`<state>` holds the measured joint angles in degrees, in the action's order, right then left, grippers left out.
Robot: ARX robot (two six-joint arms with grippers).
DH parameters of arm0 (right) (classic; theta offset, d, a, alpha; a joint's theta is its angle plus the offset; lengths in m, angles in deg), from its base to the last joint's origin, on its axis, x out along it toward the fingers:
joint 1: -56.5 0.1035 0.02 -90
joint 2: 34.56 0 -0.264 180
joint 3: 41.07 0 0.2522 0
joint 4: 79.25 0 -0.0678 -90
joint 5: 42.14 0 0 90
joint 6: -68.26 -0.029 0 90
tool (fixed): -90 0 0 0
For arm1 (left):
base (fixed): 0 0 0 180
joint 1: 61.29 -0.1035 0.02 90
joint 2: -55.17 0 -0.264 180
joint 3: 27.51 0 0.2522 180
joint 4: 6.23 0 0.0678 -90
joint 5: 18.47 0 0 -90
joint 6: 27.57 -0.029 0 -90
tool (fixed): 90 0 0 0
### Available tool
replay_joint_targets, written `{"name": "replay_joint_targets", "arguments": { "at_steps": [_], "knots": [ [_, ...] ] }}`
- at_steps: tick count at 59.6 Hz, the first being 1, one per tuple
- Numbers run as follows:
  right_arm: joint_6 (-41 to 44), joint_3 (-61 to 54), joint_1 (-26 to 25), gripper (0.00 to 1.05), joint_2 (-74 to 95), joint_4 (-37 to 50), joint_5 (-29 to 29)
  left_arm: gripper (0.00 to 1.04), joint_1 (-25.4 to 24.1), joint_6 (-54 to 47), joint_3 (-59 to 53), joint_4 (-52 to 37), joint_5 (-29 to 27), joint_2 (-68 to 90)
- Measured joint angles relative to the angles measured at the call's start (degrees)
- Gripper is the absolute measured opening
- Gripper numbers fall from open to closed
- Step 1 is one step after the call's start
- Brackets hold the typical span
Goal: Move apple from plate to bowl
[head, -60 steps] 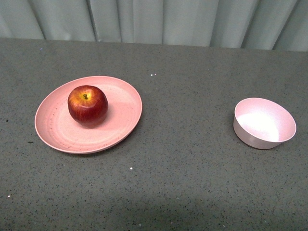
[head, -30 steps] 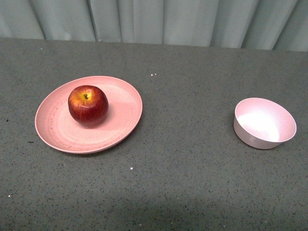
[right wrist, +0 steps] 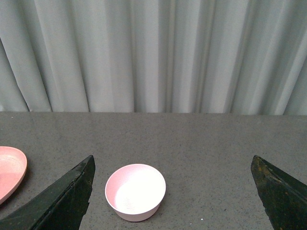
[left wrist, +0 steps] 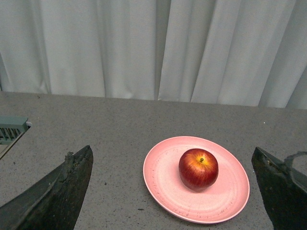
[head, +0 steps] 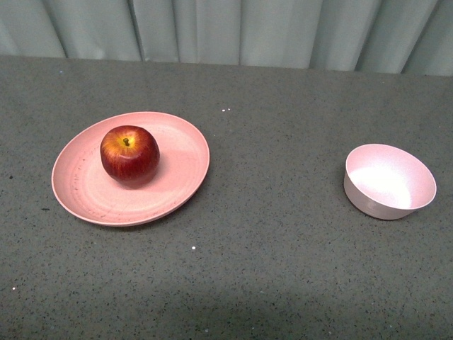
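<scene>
Front view gives me the apple [head: 129, 155] sitting stem up on the pink plate [head: 85, 195], near its middle and a touch toward the far side. The bowl [head: 388, 180] stands upright on the grey table [head: 269, 234], well apart from the plate, off to the right. A pale curtain [head: 248, 32] hangs behind the table's far edge. On my left wrist camera the left gripper [left wrist: 171, 152] has its dark fingers spread wide, and I see the plate and apple between them, beyond the tips and untouched. On my right wrist camera the right gripper [right wrist: 172, 158] is spread just as wide, with the bowl showing between its fingers, clear of both.
</scene>
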<state>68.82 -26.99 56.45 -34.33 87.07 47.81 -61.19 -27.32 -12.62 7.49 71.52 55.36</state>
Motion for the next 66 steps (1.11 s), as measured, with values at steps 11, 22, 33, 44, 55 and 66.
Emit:
{"name": "replay_joint_targets", "arguments": {
  "at_steps": [11,22,33,44,55,66],
  "knots": [
    [0.0,0.0,0.0,0.95,0.0,0.0,0.0,0.98,0.0,0.0,0.0,0.0,0.0,0.0],
    [0.0,0.0,0.0,0.95,0.0,0.0,0.0,0.98,0.0,0.0,0.0,0.0,0.0,0.0],
    [0.0,0.0,0.0,0.95,0.0,0.0,0.0,0.98,0.0,0.0,0.0,0.0,0.0,0.0],
    [0.0,0.0,0.0,0.95,0.0,0.0,0.0,0.98,0.0,0.0,0.0,0.0,0.0,0.0],
    [0.0,0.0,0.0,0.95,0.0,0.0,0.0,0.98,0.0,0.0,0.0,0.0,0.0,0.0],
    [0.0,0.0,0.0,0.95,0.0,0.0,0.0,0.98,0.0,0.0,0.0,0.0,0.0,0.0]
  ]
}}
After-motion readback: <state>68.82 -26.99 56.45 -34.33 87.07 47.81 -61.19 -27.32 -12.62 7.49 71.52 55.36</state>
